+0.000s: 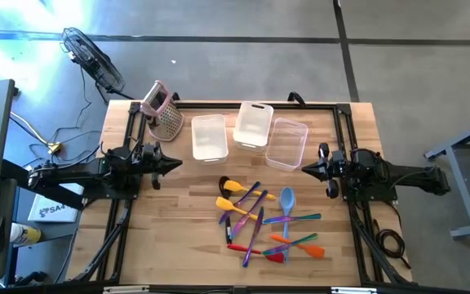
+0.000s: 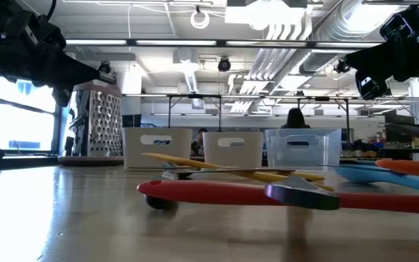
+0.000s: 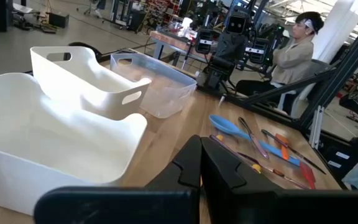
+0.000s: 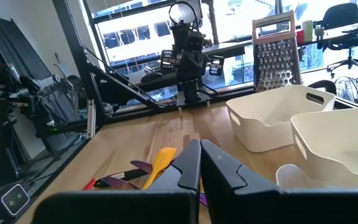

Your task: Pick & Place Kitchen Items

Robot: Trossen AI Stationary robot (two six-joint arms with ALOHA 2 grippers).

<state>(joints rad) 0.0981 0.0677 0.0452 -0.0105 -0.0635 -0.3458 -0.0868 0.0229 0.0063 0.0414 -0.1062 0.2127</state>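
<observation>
From above, the utensils (image 1: 266, 220) lie scattered in a loose heap on the worktop (image 1: 178, 212), on the near side of the three tubs (image 1: 250, 135), with the grater (image 1: 163, 110) standing beside the leftmost tub. The left end effector (image 1: 178, 161) hangs left of the tubs, clenched on nothing; the right end effector (image 1: 305, 170) hangs right of the heap, just below the clear tub, likewise clenched and empty. Neither touches a utensil.

The low view alone shows how the heap stacks: a red handle (image 2: 217, 193) lies flat in front, a metallic one crossing above it.

The left wrist view shows a seated person (image 3: 291, 53) beyond the worktop. The right wrist view looks across a yellow spatula (image 4: 160, 163) towards the left arm and the grater.
</observation>
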